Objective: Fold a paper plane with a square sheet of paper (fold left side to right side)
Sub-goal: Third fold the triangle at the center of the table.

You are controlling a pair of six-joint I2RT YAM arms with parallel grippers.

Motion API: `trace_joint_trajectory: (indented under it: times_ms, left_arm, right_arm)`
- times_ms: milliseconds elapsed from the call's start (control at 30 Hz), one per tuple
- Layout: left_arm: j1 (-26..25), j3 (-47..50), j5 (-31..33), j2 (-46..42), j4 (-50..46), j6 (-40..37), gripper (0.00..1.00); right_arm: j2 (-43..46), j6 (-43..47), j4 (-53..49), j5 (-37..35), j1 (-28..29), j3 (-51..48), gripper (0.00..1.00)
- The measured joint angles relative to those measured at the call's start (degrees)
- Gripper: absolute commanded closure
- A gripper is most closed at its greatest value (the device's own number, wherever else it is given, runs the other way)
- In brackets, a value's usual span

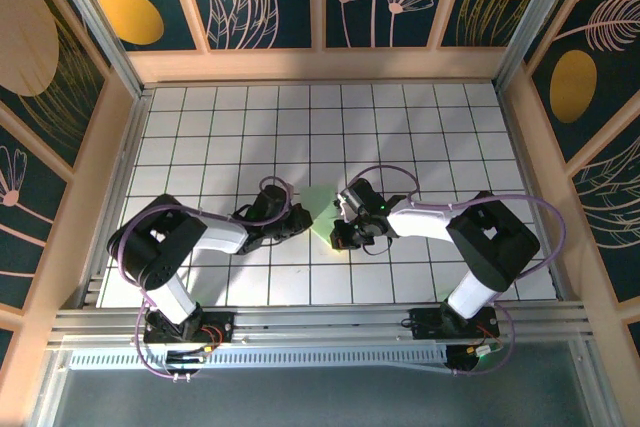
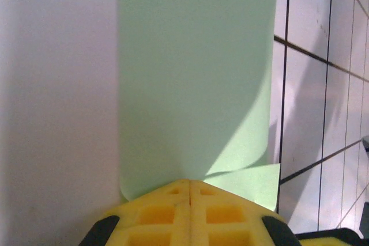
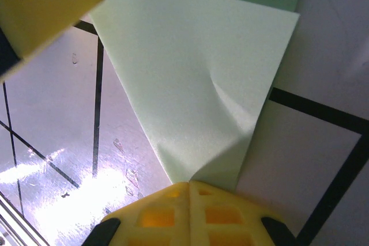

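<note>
The tiled table (image 1: 450, 127) carries the square sheet of paper (image 1: 318, 209), which sits between the 2 sets of fingertips and is already folded, with overlapping layers showing. The left gripper (image 2: 189, 185) is clamped on one edge, and the right gripper (image 3: 189, 187) is clamped on a corner. I'd judge the first folds already made.

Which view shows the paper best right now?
Left wrist: the paper is large and central, both side edges visible, curling over from the shut left gripper. Right wrist shows one dented corner pinched by the right gripper. Top external shows a small green patch between the grippers.
</note>
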State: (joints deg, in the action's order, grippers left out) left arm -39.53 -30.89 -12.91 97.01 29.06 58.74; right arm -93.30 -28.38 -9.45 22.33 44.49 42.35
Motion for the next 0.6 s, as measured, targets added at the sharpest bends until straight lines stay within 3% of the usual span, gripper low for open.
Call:
trace_joint_trajectory:
  times_ms: [333,600]
  left_arm:
    - [6.7,1.7,0.7,-2.3,-0.8,-3.2,1.00]
    - [6.9,3.8,2.9,-15.8,-6.4,-7.1,1.00]
  right_arm:
    - [0.0,0.0,0.0,0.0,0.0,0.0,1.00]
    - [0.0,0.0,0.0,0.0,0.0,0.0,1.00]
